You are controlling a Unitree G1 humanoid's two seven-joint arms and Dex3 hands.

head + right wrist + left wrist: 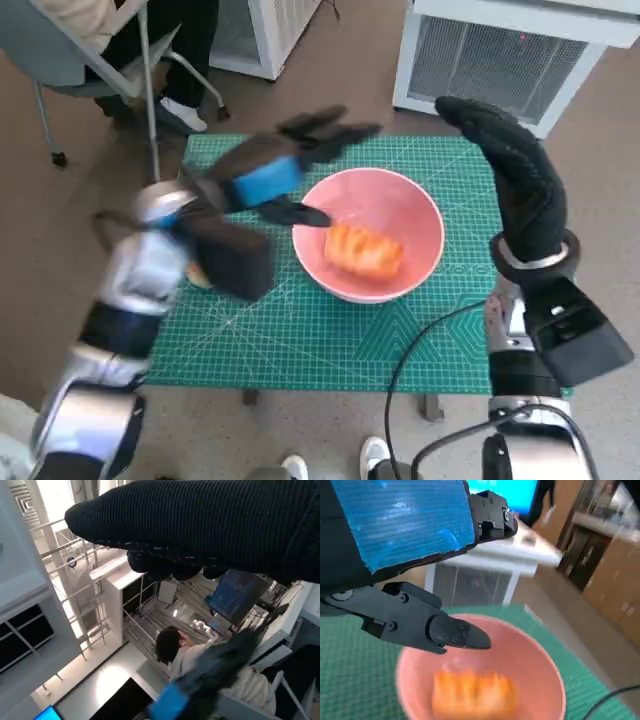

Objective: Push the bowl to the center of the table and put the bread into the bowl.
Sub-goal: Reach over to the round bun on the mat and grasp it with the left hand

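- Both task things sit together: the bread [364, 251] lies inside the pink bowl [420, 215], and the bowl stands near the middle of the green cutting mat [300, 335] that covers the table
- The left hand [275, 175] hovers over the bowl's left rim with its fingers spread and nothing between them; its image is blurred, so I judge that it is moving
- One risk is that this hand, so close to the rim, catches the bowl on its way and tips it or slides it away from the center; the bread could then roll out
- The right hand [510, 165] stands upright beside the bowl's right side, apart from it, fingers straight and together, holding nothing; a small swing inward could knock the bowl too
- A black cable [425, 335] crosses the near edge of the mat on the right side, and I think it could snag on the right forearm when the arm draws back
- Around the table there is brown floor, a white unit with a grille [500, 60] behind it, and a chair [90, 60] with a person's legs at the far left
- The right wrist view shows a seated person and white shelving, but not the table
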